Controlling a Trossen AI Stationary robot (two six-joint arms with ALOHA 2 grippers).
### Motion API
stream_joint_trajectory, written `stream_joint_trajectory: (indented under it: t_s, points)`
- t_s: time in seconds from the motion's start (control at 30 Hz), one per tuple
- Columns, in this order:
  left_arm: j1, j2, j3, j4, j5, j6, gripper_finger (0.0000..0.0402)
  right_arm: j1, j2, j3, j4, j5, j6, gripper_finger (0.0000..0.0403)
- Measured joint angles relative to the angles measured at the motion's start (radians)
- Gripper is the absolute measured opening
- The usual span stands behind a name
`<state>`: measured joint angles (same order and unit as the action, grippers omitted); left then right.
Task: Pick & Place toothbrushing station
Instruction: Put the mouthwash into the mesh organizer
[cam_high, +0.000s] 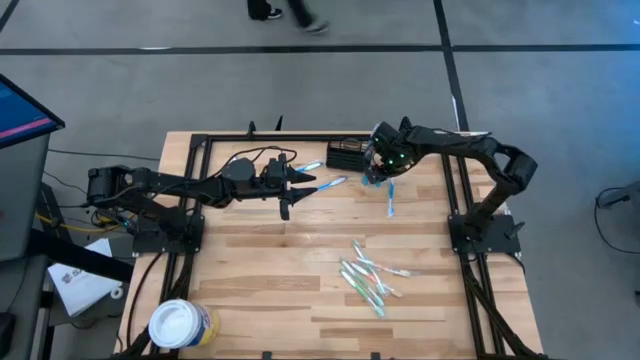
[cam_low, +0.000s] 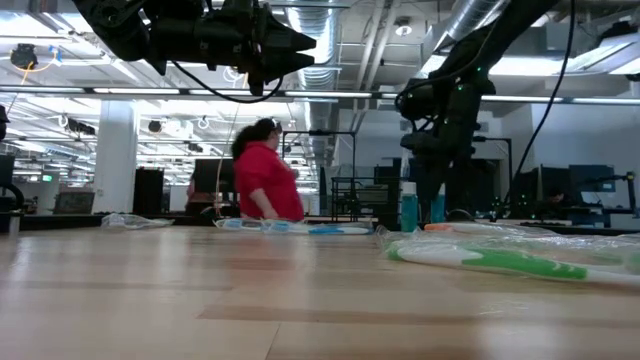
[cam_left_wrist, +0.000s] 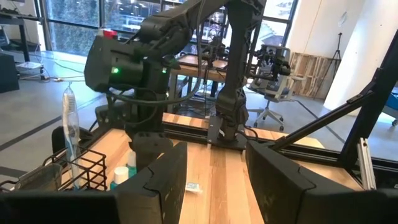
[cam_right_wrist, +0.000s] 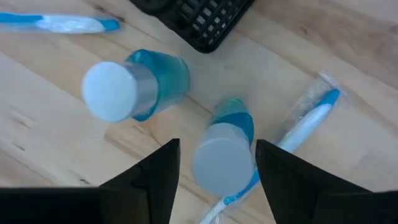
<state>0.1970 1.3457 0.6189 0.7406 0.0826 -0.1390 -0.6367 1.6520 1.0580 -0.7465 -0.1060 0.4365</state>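
The toothbrushing station, a small black wire-mesh caddy (cam_high: 345, 155), stands at the table's far side. A wrapped toothbrush (cam_left_wrist: 69, 121) stands upright in it. Just in front of it stand two small blue bottles with white caps (cam_right_wrist: 134, 87) (cam_right_wrist: 224, 152). My right gripper (cam_right_wrist: 217, 144) points down over them, open. Its fingers stand on either side of the nearer bottle's cap, and I see no touch. My left gripper (cam_high: 303, 185) hovers level above the table's middle, open, aimed at the caddy (cam_left_wrist: 84, 168), with nothing between its fingers.
Loose wrapped toothbrushes lie near the caddy (cam_high: 310, 167) (cam_high: 335, 182) (cam_high: 391, 198). Several more lie in a pile (cam_high: 370, 280) at the near right. A round white tub (cam_high: 182, 325) sits at the near left corner. A person in red (cam_low: 268, 185) stands behind the table.
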Motion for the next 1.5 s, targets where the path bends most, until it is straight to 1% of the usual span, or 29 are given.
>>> stream_joint_trajectory:
  t_s: [0.27, 0.63, 0.73, 0.87, 1.23, 1.5]
  points:
    - [0.000, 0.000, 0.000, 0.000, 0.000, 0.000, 0.0156, -0.013, 0.002, 0.001, 0.047, 0.000, 0.009, 0.0190]
    - [0.000, 0.000, 0.000, 0.000, 0.000, 0.000, 0.0156, 0.015, 0.005, 0.001, 0.032, 0.001, 0.017, 0.0173]
    - [0.000, 0.000, 0.000, 0.000, 0.000, 0.000, 0.0156, 0.014, 0.005, 0.001, 0.032, 0.004, 0.017, 0.0164]
    - [0.000, 0.000, 0.000, 0.000, 0.000, 0.000, 0.0156, 0.014, 0.005, 0.001, 0.032, 0.036, 0.017, 0.0149]
    - [0.000, 0.000, 0.000, 0.000, 0.000, 0.000, 0.0156, 0.014, 0.005, 0.002, 0.029, 0.041, 0.008, 0.0086]
    - [0.000, 0.000, 0.000, 0.000, 0.000, 0.000, 0.0156, 0.014, 0.005, 0.002, 0.024, 0.035, -0.019, 0.0084]
